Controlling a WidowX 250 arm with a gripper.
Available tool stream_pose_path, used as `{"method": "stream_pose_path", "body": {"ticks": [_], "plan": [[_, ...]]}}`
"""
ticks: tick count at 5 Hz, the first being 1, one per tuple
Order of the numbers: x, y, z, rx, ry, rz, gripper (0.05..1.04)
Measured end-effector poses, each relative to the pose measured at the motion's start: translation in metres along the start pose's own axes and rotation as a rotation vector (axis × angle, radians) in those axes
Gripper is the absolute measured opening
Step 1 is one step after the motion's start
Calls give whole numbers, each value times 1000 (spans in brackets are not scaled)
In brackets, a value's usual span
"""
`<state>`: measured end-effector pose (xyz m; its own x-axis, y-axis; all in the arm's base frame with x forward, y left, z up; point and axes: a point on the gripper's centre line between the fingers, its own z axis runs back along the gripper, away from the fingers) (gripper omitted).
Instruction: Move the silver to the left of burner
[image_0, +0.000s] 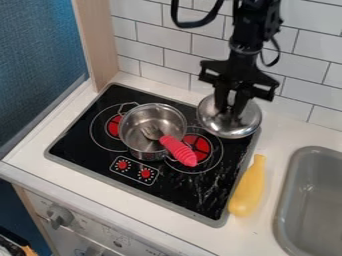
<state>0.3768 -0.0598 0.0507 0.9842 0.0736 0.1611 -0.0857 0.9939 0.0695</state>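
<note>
Two-burner black stovetop (77, 147), black robot gripper (229, 111) over its back right; can't tell how open, or if it's holding anything. I'd go high over the silver metal pot (135, 146), keeping that round silver lid (229, 126), right below the gripper, off the red-handled utensil (178, 151).

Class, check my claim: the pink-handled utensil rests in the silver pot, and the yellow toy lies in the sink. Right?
Not quite: the camera view shows the yellow toy on the counter between cooktop and sink, not in the sink. The pink-handled utensil does rest in the silver pot.
</note>
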Motion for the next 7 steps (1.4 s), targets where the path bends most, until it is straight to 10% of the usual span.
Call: {"method": "stream_pose_path", "body": {"ticks": [1, 3, 7], "plan": [[3, 4, 22, 7, -38, 56, 280], [-25, 57, 25, 118, 79, 281, 280], [-98, 193, 24, 102, 88, 780, 280]]}}
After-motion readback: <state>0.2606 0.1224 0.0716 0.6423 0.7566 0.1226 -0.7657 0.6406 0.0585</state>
